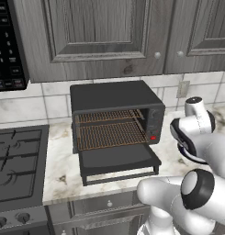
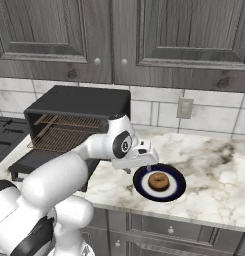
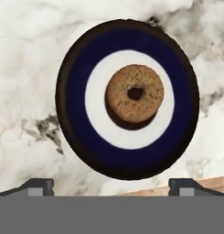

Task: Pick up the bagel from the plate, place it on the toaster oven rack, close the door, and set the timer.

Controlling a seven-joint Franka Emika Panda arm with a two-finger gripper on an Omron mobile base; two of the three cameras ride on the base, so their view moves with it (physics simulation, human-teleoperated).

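Observation:
A brown bagel lies flat in the middle of the round navy plate on the marble counter. My gripper hovers above the plate's near-left edge, open, with nothing between its fingertips. To the left stands the black toaster oven. Its door is dropped flat open. The copper wire rack is bare inside the cavity. A small red light glows on the control strip.
A gas stove lies left of the oven, with a black microwave above it. Grey cabinets hang overhead and a wall outlet sits on the tile. Marble counter spreads to the right of the plate.

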